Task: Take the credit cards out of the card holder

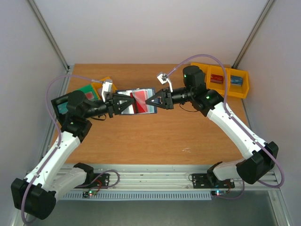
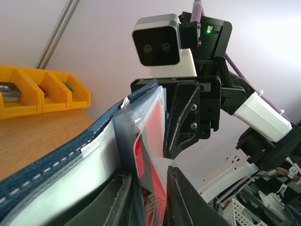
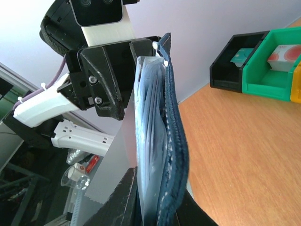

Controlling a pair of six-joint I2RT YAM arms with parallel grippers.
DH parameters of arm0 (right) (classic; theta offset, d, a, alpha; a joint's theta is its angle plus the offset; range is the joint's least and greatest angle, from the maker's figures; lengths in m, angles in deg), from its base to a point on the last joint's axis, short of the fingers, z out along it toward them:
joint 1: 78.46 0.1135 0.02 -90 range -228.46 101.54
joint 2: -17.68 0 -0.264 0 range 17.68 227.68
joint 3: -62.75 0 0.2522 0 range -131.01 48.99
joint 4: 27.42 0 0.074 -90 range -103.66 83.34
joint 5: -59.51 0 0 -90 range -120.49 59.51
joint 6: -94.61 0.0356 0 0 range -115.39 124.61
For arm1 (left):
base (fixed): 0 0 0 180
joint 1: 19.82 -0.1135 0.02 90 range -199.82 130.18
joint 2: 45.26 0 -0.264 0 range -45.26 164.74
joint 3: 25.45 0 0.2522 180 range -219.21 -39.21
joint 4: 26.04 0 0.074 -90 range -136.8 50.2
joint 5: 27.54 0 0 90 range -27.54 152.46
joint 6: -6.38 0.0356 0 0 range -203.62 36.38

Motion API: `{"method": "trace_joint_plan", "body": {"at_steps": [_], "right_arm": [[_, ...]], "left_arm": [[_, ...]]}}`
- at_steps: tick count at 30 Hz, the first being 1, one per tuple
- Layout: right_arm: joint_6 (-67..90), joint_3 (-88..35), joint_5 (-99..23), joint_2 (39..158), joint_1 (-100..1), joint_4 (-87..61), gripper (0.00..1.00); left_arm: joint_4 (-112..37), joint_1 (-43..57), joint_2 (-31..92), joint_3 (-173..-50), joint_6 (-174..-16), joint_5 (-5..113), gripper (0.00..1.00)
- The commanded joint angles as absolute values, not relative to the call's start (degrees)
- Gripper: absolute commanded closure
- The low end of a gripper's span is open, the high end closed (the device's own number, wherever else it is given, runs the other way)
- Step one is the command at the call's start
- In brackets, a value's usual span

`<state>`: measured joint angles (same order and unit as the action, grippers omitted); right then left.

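The navy card holder (image 1: 149,111) hangs open above the table between both grippers. My right gripper (image 1: 151,100) is shut on its right edge; in the right wrist view the navy cover (image 3: 176,136) and pale pocket lining sit pinched between the jaws of my right gripper (image 3: 157,212). A red credit card (image 1: 140,101) shows in the lining. My left gripper (image 1: 117,104) is at the holder's left side. In the left wrist view the left gripper (image 2: 150,188) has its jaws slightly apart, with the red card (image 2: 153,122) and its clear sleeve slanting loosely between them. Other credit cards are hidden.
Yellow bins (image 1: 221,80) stand at the back right of the table. A green bin (image 1: 87,91) and a yellow bin (image 1: 101,84) sit at the back left behind my left arm. Bare wood (image 1: 155,141) lies below the holder.
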<state>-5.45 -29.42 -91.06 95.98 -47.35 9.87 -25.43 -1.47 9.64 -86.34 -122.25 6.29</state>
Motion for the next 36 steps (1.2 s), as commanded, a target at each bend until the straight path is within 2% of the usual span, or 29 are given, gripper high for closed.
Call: {"method": "trace_joint_plan", "body": {"at_steps": [1,3,6,15,20,25,34,36], "right_arm": [[-5.1,-30.1,-94.2,96.0,-47.4,8.1,0.99],[-5.1,-30.0,-94.0,95.9,-47.4,8.1,0.99],[-5.3,-29.9,-94.0,95.5,-47.5,8.0,0.99],[-4.9,-29.3,-95.8,94.3,-49.8,9.0,0.98],[-5.3,-29.2,-95.1,94.3,-49.8,10.4,0.88],[-1.7,-28.1,-95.3,95.5,-49.1,5.2,0.87],[-1.8,-27.7,-95.0,96.0,-48.9,5.3,0.71],[-2.0,-27.6,-95.2,95.9,-48.9,5.3,0.71]], "left_arm": [[-21.1,-1.2,10.6,-87.7,-123.2,5.6,0.83],[-21.4,-0.5,10.6,-87.8,-122.4,3.8,0.93],[-22.0,-0.4,9.9,-87.6,-122.0,2.4,0.98],[-24.7,-2.3,8.5,-87.2,-122.1,1.5,0.99],[-29.4,-2.7,8.6,-87.7,-120.0,3.8,1.0],[-27.0,-2.7,8.8,-86.0,-121.3,5.1,1.0],[-26.4,-2.7,9.0,-86.1,-121.7,4.5,1.0],[-26.1,-2.7,9.1,-86.1,-121.7,4.5,1.0]]}}
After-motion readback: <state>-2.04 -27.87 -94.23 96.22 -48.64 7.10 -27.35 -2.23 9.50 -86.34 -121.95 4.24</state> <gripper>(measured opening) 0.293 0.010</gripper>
